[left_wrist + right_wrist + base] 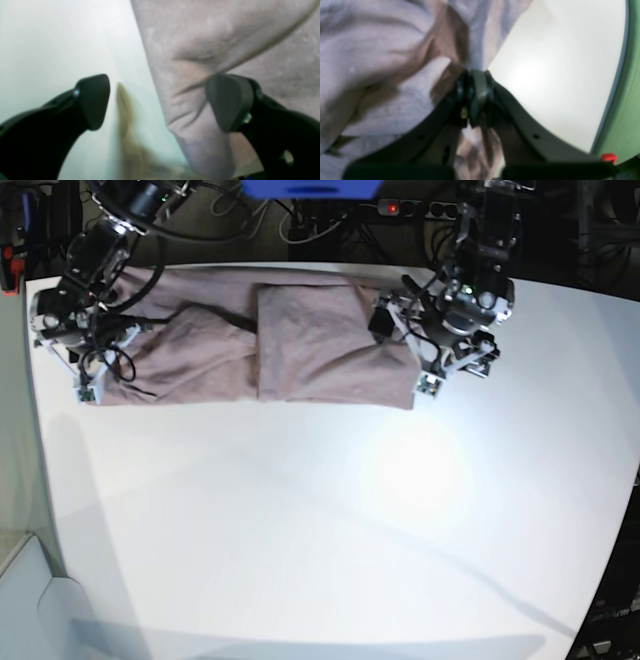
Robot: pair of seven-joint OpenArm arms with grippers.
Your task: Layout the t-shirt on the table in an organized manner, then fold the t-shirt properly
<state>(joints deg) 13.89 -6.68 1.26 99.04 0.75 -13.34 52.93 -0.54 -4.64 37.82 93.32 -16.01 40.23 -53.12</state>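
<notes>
Black curved fingers (95, 100) with rounded pads, silver-grey wrists, looping black cables

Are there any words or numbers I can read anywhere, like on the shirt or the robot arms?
None can be read.
The t-shirt is plain, with no print showing.
The table is bare white, with no marks.
The arms show no lettering; both wrist views are too blurred to reveal any small labels.

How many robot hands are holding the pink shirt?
1. The right gripper is shut on the t-shirt at its end by the table edge. The left gripper is open at the other end, holding nothing.
</notes>
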